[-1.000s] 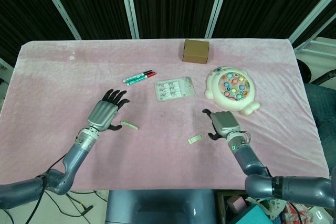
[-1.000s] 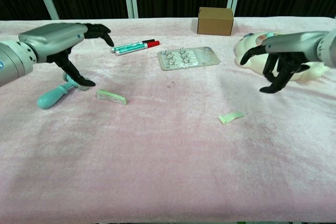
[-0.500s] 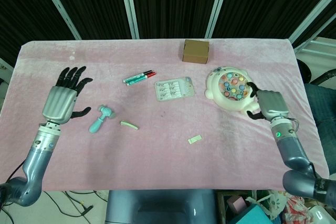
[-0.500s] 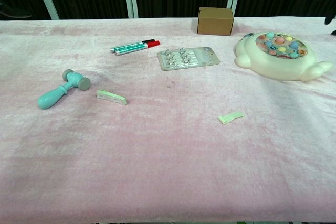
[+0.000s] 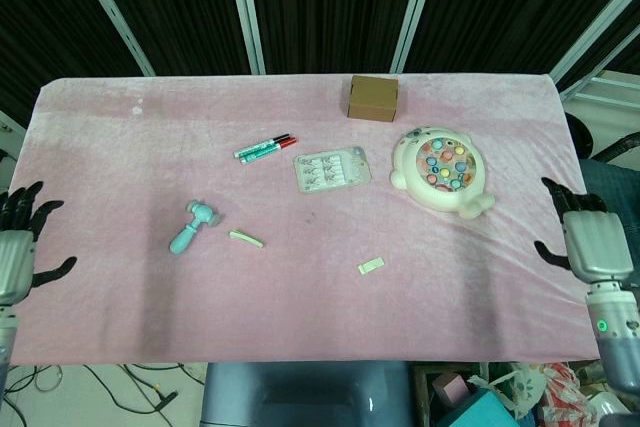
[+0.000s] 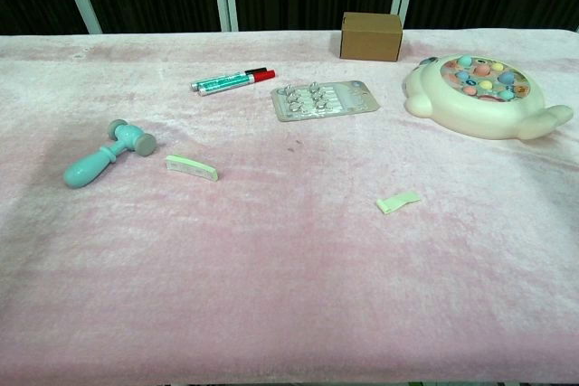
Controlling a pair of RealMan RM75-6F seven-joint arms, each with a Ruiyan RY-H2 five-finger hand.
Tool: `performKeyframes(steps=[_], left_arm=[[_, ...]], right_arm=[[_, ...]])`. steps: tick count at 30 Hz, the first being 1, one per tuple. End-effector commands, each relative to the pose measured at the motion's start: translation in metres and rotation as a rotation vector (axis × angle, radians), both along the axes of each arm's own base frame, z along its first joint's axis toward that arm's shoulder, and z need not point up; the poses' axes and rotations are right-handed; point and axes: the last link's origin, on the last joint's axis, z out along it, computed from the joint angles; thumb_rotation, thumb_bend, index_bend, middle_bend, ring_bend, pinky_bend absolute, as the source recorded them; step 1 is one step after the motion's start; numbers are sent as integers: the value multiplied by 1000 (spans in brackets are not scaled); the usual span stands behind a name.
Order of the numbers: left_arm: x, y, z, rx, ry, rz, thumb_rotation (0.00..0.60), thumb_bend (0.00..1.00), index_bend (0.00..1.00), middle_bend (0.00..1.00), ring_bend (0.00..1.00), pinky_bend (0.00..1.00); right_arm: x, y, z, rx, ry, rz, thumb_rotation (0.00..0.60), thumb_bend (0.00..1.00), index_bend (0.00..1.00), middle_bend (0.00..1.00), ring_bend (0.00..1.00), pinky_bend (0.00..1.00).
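The pink velvet tablecloth (image 5: 300,317) fills the scene, and both arms sit right out at its side edges. The left hand (image 5: 15,247) hangs at the far left margin, fingers spread and holding nothing; the right hand (image 5: 590,237) mirrors it at the right margin, fingers loose and apart, nothing in its grasp. Neither shows in the chest view.

Biggest item on the cloth is the cream whack-a-mole toy (image 5: 442,170), far right, nearest the right hand but well apart from it. Behind it stands a small cardboard box (image 5: 373,97). In the middle lies a blister pack (image 5: 332,170), with two markers (image 5: 265,148) just to its left. The teal toy hammer (image 5: 189,228) lies near left, the closest thing to the left hand yet well apart. Two small pale strips: one (image 5: 246,238) just right of the hammer, one (image 5: 371,266) near centre.

My read: any approach should come in from the sides and above, over bare cloth. The near half is open; the far middle is crowded.
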Motion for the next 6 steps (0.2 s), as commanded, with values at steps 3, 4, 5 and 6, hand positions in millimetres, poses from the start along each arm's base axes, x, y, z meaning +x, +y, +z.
performKeyframes(steps=[3,4,5,6], left_arm=[[-27,-27,13,19,22,76,600,159,208,15,0,0],[-30,-29,13,17,30,81,600,159,207,13,0,0],[-32,-31,12,8,32,87,600,159,206,11,0,0],[-33,-33,12,-4,30,90,600,159,206,11,0,0]], right_arm=[[-18,68,-19,27,-15,-16,600,185,89,162,234,199],[-19,74,-20,34,-17,-22,600,185,89,160,233,199],[-21,80,-21,37,-19,-28,600,185,89,159,233,199],[-22,84,-22,35,-18,-31,600,185,89,159,233,199]])
